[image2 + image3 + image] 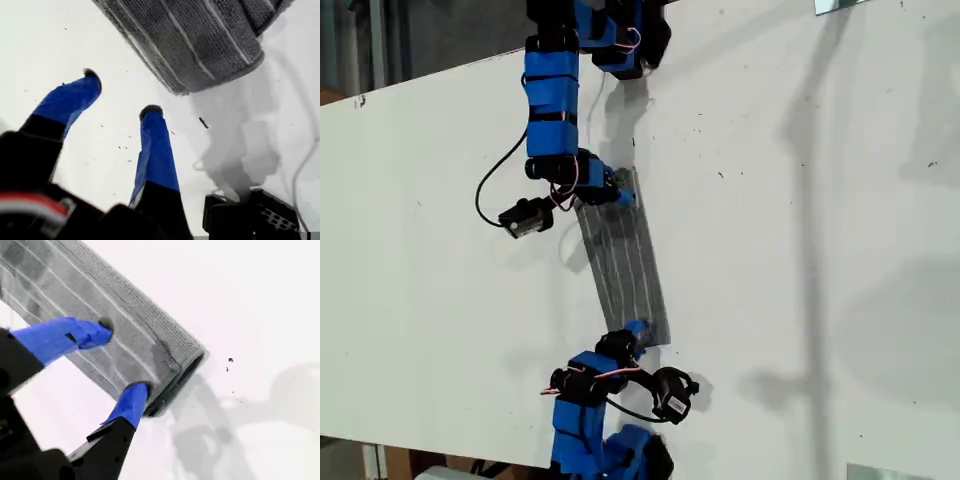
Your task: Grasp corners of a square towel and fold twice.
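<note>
**Folded towel between two spread claws**

The towel (625, 265) lies on the white table (800, 250) as a long, narrow strip, near the middle of the exterior view. One arm stands at each short end of it.

My first gripper (121, 92) is spread wide above the bare table, just short of a rounded end of the cloth, and holds nothing.

My second gripper (121, 357) is also spread. One fingertip is over the striped surface and the other is at the folded edge, near a corner (192, 357).
</note>
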